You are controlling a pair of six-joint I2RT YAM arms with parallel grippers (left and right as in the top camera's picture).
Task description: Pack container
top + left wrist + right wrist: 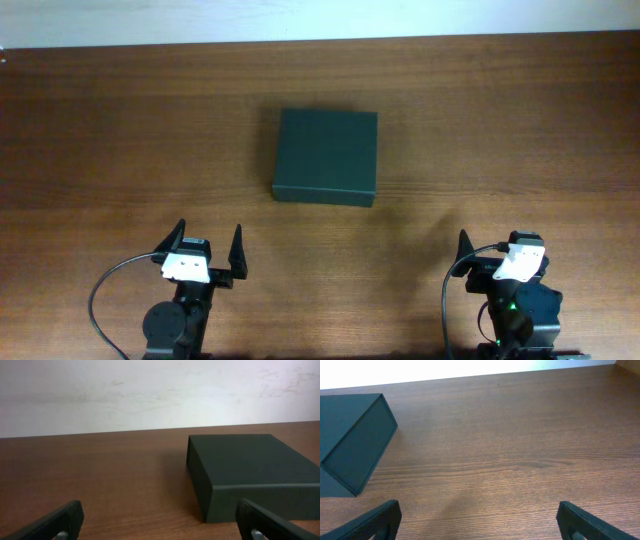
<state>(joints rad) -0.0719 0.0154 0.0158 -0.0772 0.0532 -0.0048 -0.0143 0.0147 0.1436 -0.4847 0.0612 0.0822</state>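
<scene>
The container [326, 156] is a dark green-black box with its lid shut, lying flat on the wooden table a little left of centre. It also shows at the right of the left wrist view [250, 475] and at the left edge of the right wrist view [350, 440]. My left gripper [208, 250] is open and empty near the front edge, to the front left of the container. My right gripper [500, 255] is open and empty at the front right, well apart from the container. The left fingertips [160, 522] and right fingertips [479, 522] frame bare wood.
The wooden table [500, 120] runs to a pale wall at the back [150, 390]. No other objects show on it. The arm bases and a black cable [100, 300] sit at the front edge.
</scene>
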